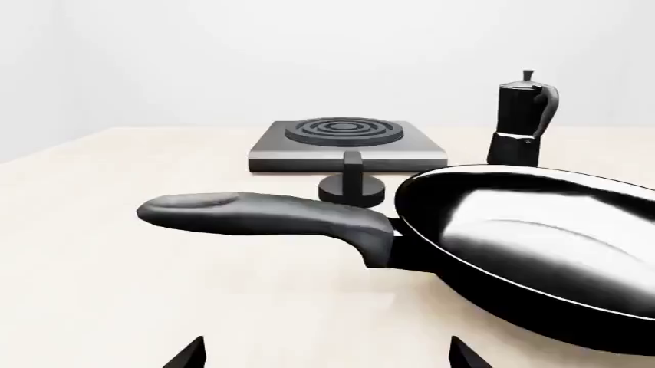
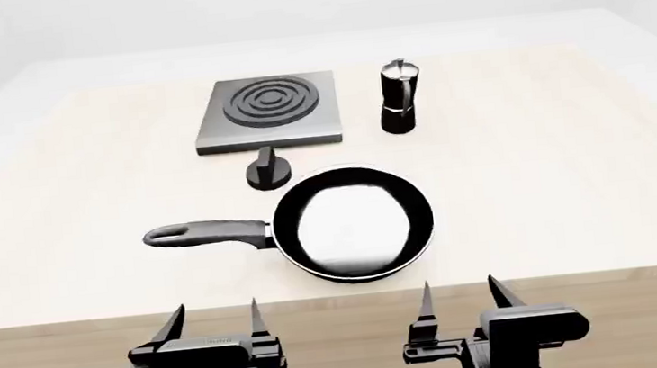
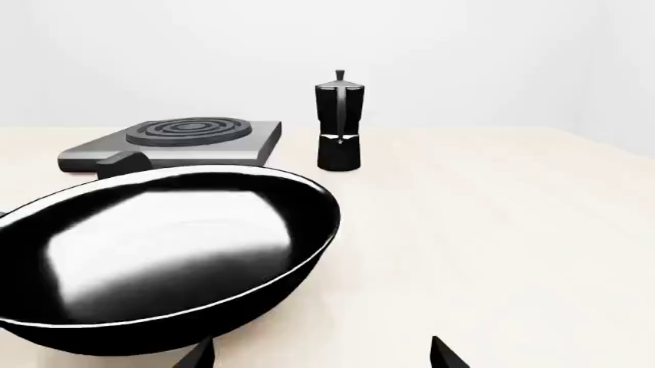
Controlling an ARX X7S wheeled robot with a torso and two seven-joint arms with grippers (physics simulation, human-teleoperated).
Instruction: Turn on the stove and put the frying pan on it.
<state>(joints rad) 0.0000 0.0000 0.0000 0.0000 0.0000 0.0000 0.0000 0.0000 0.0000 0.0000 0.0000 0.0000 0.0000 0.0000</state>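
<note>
The stove (image 2: 264, 109) is a dark-grey square slab with ring burner at the back of the table; it also shows in the left wrist view (image 1: 346, 142) and the right wrist view (image 3: 174, 142). Its black knob (image 2: 268, 171) stands just in front of it, also in the left wrist view (image 1: 352, 184). The frying pan (image 2: 354, 222) lies on the table nearer me, handle (image 2: 207, 234) pointing left; it also shows in the left wrist view (image 1: 532, 245) and the right wrist view (image 3: 164, 253). My left gripper (image 2: 214, 321) and right gripper (image 2: 464, 296) are open and empty at the table's front edge.
A black moka pot (image 2: 399, 96) stands right of the stove, also in the left wrist view (image 1: 525, 119) and the right wrist view (image 3: 339, 123). The pale wooden table (image 2: 569, 179) stretches wide to both sides. Its front edge runs just beyond my grippers.
</note>
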